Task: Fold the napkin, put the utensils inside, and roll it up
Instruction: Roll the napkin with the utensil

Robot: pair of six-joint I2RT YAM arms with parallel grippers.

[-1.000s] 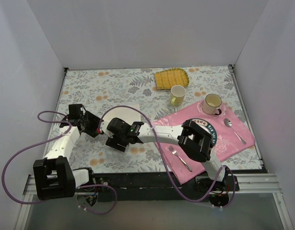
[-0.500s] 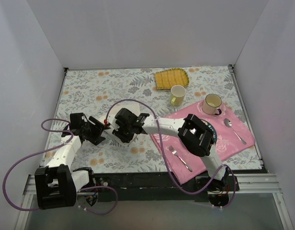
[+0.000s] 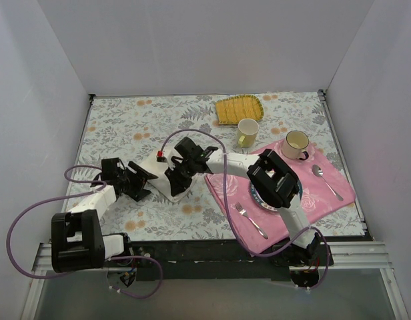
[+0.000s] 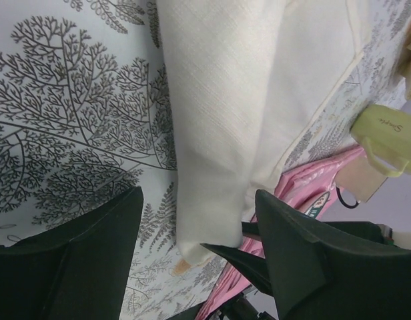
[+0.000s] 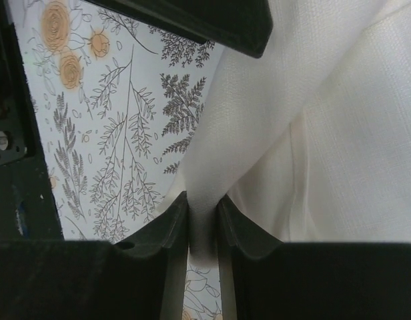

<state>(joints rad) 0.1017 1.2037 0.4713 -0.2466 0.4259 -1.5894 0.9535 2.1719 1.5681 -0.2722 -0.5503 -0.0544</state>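
Note:
The cream-white napkin (image 3: 164, 184) lies bunched on the flowered tablecloth left of the pink placemat. My right gripper (image 5: 204, 223) is shut on a fold of it, and the cloth rises in a ridge from between the fingers. In the top view the right gripper (image 3: 174, 178) reaches in from the right. My left gripper (image 3: 147, 180) stands open just left of the napkin. In the left wrist view the napkin (image 4: 219, 100) hangs between the left gripper's (image 4: 199, 247) spread fingers without touching them. The utensils are on the placemat.
A pink placemat (image 3: 325, 195) at the right carries a silver fork (image 3: 251, 221), a silver spoon (image 3: 325, 180), a cream mug (image 3: 296, 144) and a plate (image 3: 297, 191) partly under the right arm. A yellow-green mug (image 3: 247, 132) and a yellow ribbed mat (image 3: 238, 109) stand farther back. White walls enclose the table.
My right gripper has shut on the napkin and stayed about where it was. My left gripper has opened wider and sits slightly nearer the front.

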